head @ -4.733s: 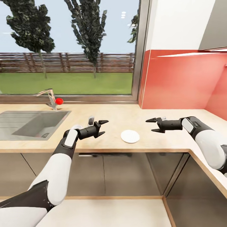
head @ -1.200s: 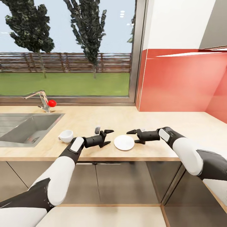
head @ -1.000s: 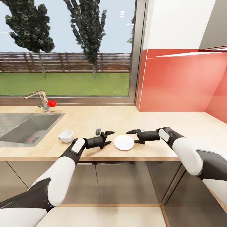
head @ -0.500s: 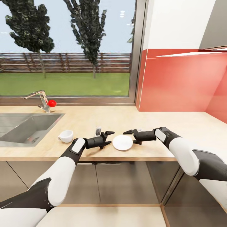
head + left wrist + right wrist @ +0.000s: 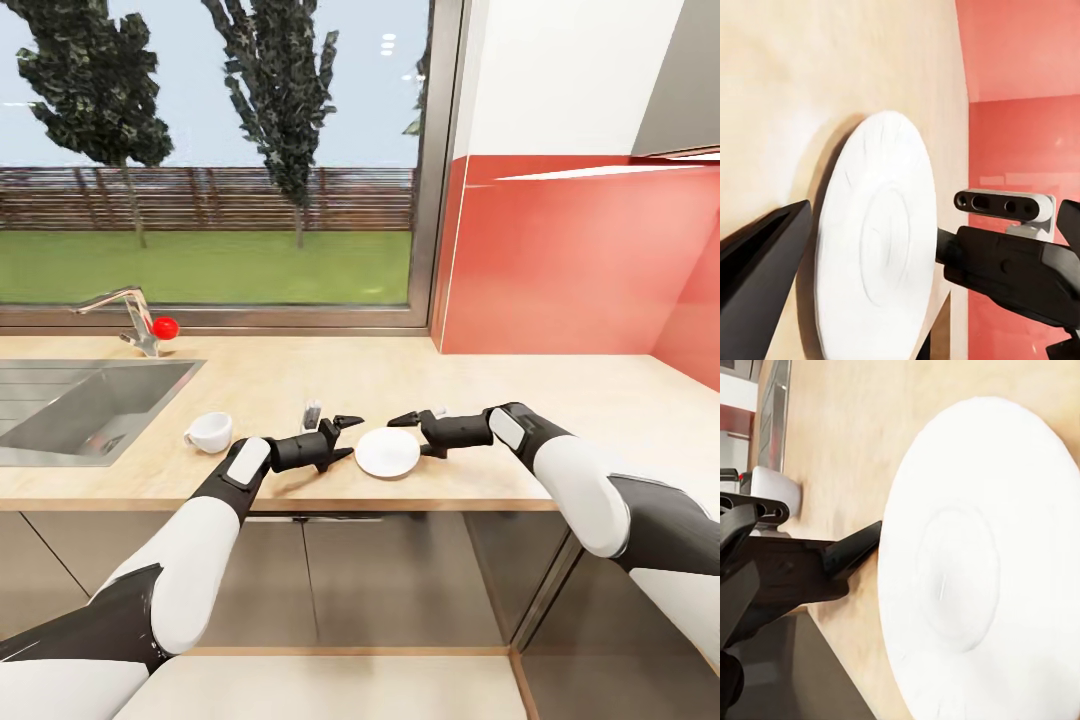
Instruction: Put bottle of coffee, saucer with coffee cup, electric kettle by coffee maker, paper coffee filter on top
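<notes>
on my far left i see the sink (image 5: 70,400) sunk into the kitchen countertop (image 5: 520,400), with the tap (image 5: 125,315) behind it. the coffee cup (image 5: 209,432) stands on the wood just right of the sink, near the front edge. next comes my left gripper (image 5: 343,437), fingers spread apart and holding nothing, tips just beside the left rim of the saucer (image 5: 388,453). the saucer lies flat on the countertop near the front edge, between both grippers. my right gripper (image 5: 411,428) reaches in from the other side, jaws parted, upper finger over the saucer's right rim; whether it touches the plate i cannot tell. the red wall panel (image 5: 590,260) fills the right.
</notes>
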